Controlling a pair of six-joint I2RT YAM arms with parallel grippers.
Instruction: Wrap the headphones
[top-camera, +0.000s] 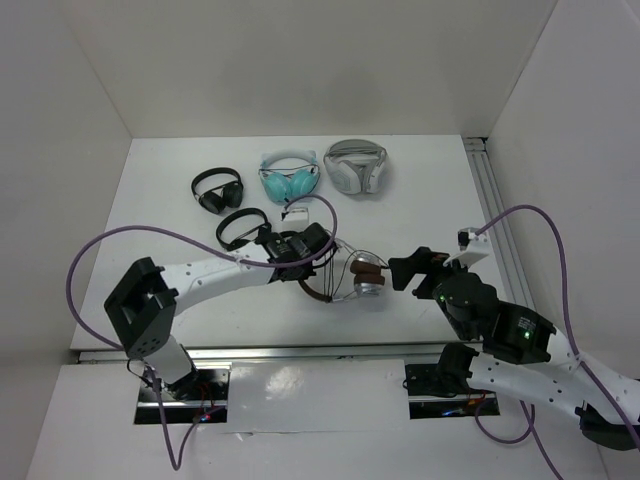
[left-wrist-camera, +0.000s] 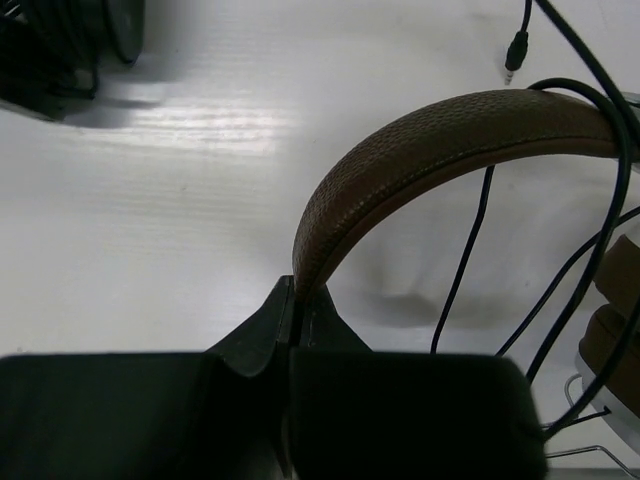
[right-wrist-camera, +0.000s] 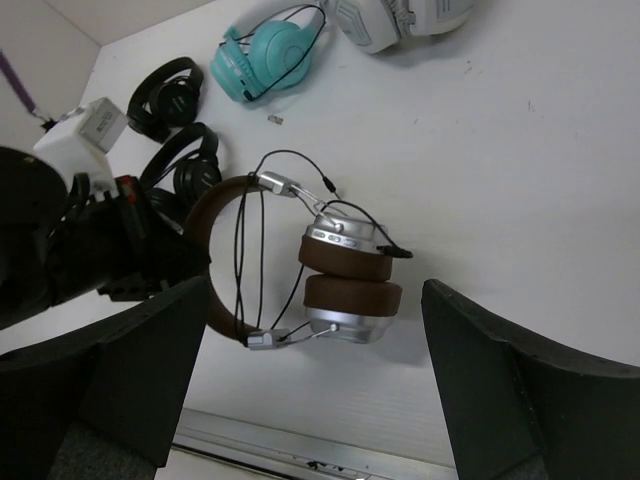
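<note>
The left fingers (left-wrist-camera: 255, 335) are pressing together on the brown headband (left-wrist-camera: 430, 140), clamping it at the middle of its arc. The 2 tips are meeting right on the band's edge. The headphones (top-camera: 362, 280) are sitting close to the near edge of the surface (top-camera: 170, 160), a little right of its middle. The headband is curving toward the left edge, and the 2 silver cups (right-wrist-camera: 340, 235) are pointing toward the right edge. The brown ear pads (right-wrist-camera: 350, 280) are lying face to face, touching each other.

The thin black cable (left-wrist-camera: 470, 260) is running in several strands across the open arc of the headband. One loop is passing over the top of the band, and the plug (left-wrist-camera: 515, 48) is lying apart on the bare surface.

Over on the right, the right fingers (right-wrist-camera: 500, 370) are standing wide apart and gripping nothing. They are hovering just beside the cups on the right-edge side without touching them, and in the right wrist view they are framing the whole headset.

Further back, 2 black headphones (top-camera: 216, 189) (top-camera: 241, 227) are lying toward the far left corner. The nearer pair is sitting just beside the left arm (top-camera: 210, 275). A teal pair (top-camera: 288, 178) and a white-grey pair (top-camera: 356, 166) are lying along the far edge.
</note>
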